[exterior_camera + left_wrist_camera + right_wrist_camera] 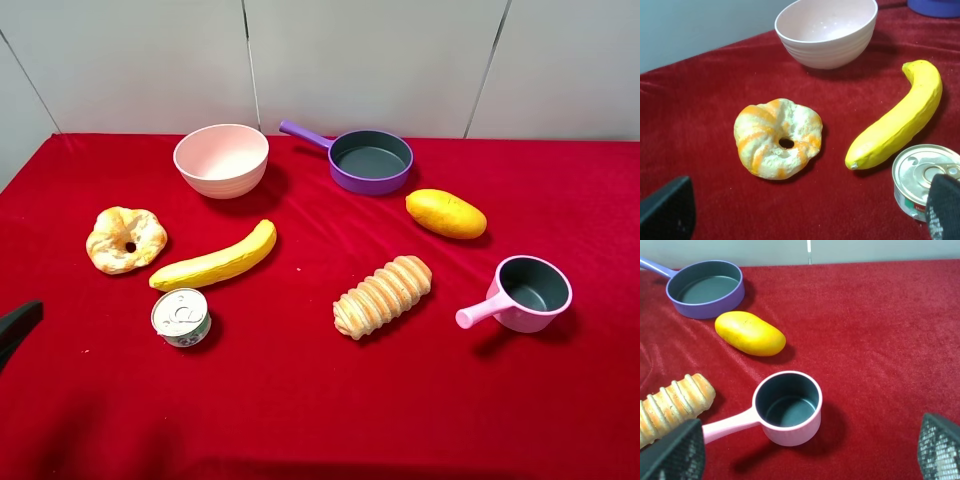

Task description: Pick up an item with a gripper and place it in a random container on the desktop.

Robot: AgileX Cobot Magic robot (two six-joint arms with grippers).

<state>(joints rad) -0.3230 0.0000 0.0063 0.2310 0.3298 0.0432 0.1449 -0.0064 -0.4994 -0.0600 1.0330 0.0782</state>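
The yellow-orange mango [446, 213] lies on the red desktop [300, 400] at the back right, just in front of and to the right of the purple frying pan [370, 160], which is empty. In the right wrist view the mango [750, 333] lies beside the pan [705, 288]. My right gripper [810, 450] is open and empty, well short of the mango, and out of the high view. My left gripper [810, 205] is open and empty near the can; only its black tip [15, 328] shows at the left edge.
A pale pink bowl [221, 158], a ring-shaped pastry [125, 239], a banana [215, 260] and a tin can [181, 317] are on the left. A ribbed bread loaf [383, 295] and a pink saucepan [530, 292] are on the right.
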